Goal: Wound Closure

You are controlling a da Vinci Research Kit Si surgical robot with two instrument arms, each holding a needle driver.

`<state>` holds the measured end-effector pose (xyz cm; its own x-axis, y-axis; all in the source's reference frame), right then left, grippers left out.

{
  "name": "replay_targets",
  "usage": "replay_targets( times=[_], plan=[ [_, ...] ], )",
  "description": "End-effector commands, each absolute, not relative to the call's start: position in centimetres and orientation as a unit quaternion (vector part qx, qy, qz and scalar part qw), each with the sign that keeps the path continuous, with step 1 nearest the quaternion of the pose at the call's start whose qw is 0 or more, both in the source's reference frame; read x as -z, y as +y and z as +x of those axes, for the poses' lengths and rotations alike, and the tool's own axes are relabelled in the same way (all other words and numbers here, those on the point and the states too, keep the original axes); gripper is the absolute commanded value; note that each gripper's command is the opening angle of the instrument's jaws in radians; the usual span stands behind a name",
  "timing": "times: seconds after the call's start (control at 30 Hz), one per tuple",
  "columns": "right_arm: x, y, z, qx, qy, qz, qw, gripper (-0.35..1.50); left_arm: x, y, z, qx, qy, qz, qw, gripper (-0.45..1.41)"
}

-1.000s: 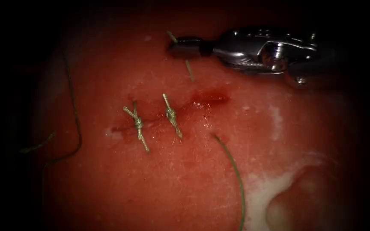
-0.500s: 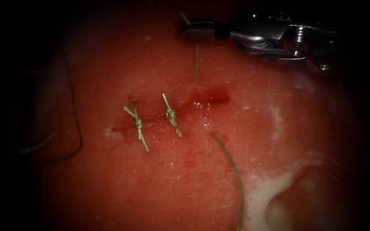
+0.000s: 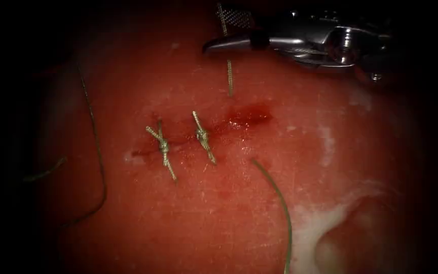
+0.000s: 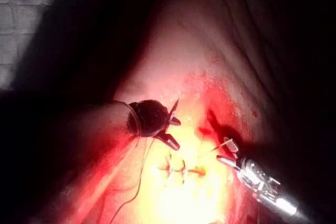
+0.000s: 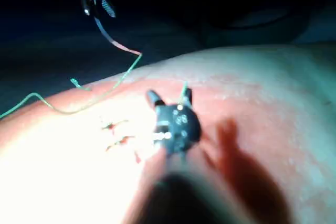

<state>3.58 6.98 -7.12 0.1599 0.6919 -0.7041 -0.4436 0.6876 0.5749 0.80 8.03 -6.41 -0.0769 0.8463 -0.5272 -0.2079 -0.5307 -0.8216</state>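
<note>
The tissue bears a cut with red fluid at its right end and two knotted stitches further left. My right tool reaches in at the top with its jaws open, and a short thread end rises from the tissue between them. The same open jaws appear in the right wrist view and the left wrist view. My left tool hovers with jaws apart. From the right wrist, the curved needle hangs just under the left tool; whether it is gripped is unclear.
A long thread leaves the tissue below the cut's right end and runs toward the lower edge. Another strand curves down the tissue's left side. A pale raised patch lies at lower right.
The right tool moved up and right, pulling the short thread end upright, then its jaws opened around it. The strand on the left shifted slightly inward.
</note>
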Motion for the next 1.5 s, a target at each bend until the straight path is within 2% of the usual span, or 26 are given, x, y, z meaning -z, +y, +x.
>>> replay_targets(
  times=[0.03,0.4,0.63,0.73,0.8,0.83,1.0,1.13,1.37,1.5],
  plan=[
    [7.1,7.0,3.62,-0.376,0.528,0.118,0.752,1.31,6.4,8.0,0.77,-0.68,-0.285,-0.551,0.392,0.78],
    [7.1,7.0,3.4,-0.372,0.529,0.118,0.754,1.31,6.8,8.6,1.95,-0.724,-0.209,-0.498,0.429,0.78],
    [7.1,7.0,3.32,-0.368,0.529,0.118,0.755,1.31,7.3,8.8,2.34,-0.754,-0.152,-0.483,0.419,0.78],
    [7.1,7.0,3.32,-0.368,0.529,0.118,0.755,1.31,7.4,8.8,2.03,-0.757,-0.151,-0.485,0.411,0.76],
    [7.1,7.0,3.32,-0.368,0.529,0.118,0.755,1.33,7.4,8.7,1.55,-0.749,-0.174,-0.498,0.4,0.76],
    [7.1,7.0,3.32,-0.368,0.529,0.118,0.755,1.33,7.4,8.7,1.55,-0.749,-0.174,-0.498,0.4,0.76],
    [7.2,7.0,3.27,-0.365,0.53,0.12,0.756,1.38,7.3,8.4,0.42,-0.73,-0.174,-0.533,0.392,0.77],
    [7.3,6.9,3.19,-0.361,0.531,0.121,0.757,1.45,6.9,8.1,0.01,-0.735,-0.164,-0.545,0.369,0.77],
    [7.5,6.7,2.92,-0.353,0.532,0.128,0.759,1.45,6.7,7.9,-0.28,-0.73,-0.188,-0.557,0.348,0.75],
    [7.7,6.7,2.86,-0.347,0.532,0.129,0.761,1.46,6.9,7.7,-0.46,-0.721,-0.243,-0.576,0.297,0.74]
  ],
)
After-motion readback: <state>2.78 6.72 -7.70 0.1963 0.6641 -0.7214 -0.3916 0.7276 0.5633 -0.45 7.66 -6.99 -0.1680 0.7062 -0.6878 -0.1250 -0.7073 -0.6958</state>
